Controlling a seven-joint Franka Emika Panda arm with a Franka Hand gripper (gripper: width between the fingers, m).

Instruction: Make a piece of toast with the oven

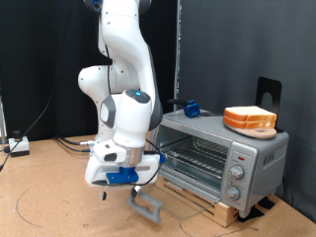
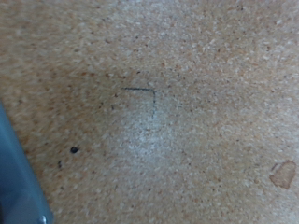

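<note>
Jaws (image 1: pixel 103 194) spread wide, low beside oven (image 1: pixel 222 158), door down, toast (image 1: pixel 249 119) flat on top

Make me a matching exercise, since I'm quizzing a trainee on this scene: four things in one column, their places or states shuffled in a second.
Things:
1. bread
2. door
3. knobs
4. gripper

Places or states:
A. low over the table, beside the door
B. on top of the oven
C. folded down, open
D. on the oven's front, at the exterior view's right

Pairs: 1-B; 2-C; 3-D; 4-A
</note>
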